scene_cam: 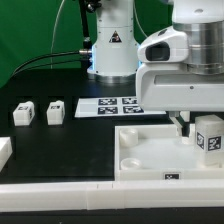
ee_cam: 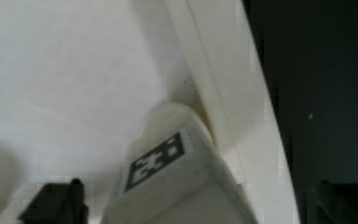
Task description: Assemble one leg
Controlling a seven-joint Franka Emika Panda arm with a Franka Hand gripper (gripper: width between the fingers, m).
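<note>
White tray (scene_cam: 140, 172) holding one leg (scene_cam: 209, 138) upright at its corner.
You are looking at the arm (scene_cam: 185, 60) reaching straight down over the tray, its gripper (scene_cam: 181, 124) hanging just above the tray, fingers (ee_cam: 60, 200) spread wide and gripping nothing, the leg sitting close by against the tray's wall.

One leg (scene_cam: 209, 138), a small white blocky post, stands upright at the corner of the tray (scene_cam: 150, 152) on the exterior view's right, its black-and-white square tag facing the camera. Two matching legs (scene_cam: 22, 114) lie near each other, not touching, on the dark surface (scene_cam: 80, 140) towards the exterior view's left.
</note>
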